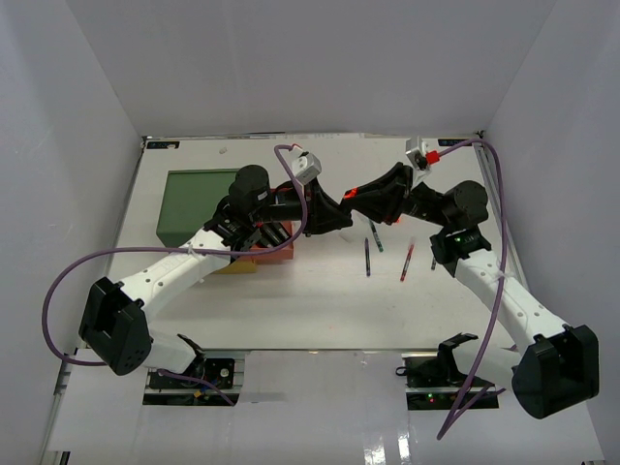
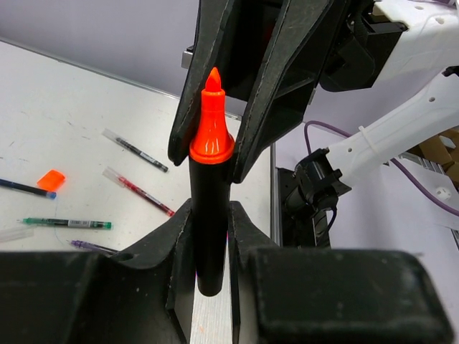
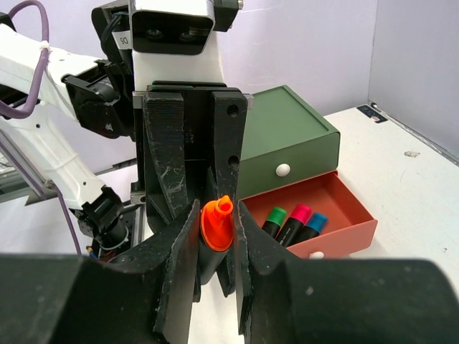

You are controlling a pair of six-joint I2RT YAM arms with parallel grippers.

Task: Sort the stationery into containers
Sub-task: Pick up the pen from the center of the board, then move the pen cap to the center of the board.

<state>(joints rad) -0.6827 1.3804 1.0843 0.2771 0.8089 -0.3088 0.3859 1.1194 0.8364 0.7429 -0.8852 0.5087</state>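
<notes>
While both arms meet in mid-air over the table (image 1: pixel 320 300), you have one uncapped orange highlighter (image 2: pixel 210 251) shared between them. Your left gripper (image 2: pixel 210 209) has its fingers pressed onto the black barrel from both sides, pinching it. The barrel stands upright in the left wrist view, orange tip (image 2: pixel 212 140) uppermost. Your right gripper (image 3: pixel 216 209) is at the tip end, one finger on each side.

The highlighter is off the table, held between the two wrists, right of the drawer stack (image 1: pixel 199 203) in the top view.

On the stack, the green tier (image 3: pixel 294 136) is closed and shows a white knob. The red-orange drawer (image 3: pixel 343 240) below it is pulled open. Three highlighters lie side by side in it: green cap (image 3: pixel 276 215), pink cap (image 3: pixel 301 213), blue cap (image 3: pixel 316 219).

Loose on the table lie a black pen (image 2: pixel 136 150), a red pen (image 2: pixel 140 190) and a green pen (image 2: pixel 68 223), each apart from the others. A small orange piece (image 2: pixel 50 179) lies near them, too small to name.
</notes>
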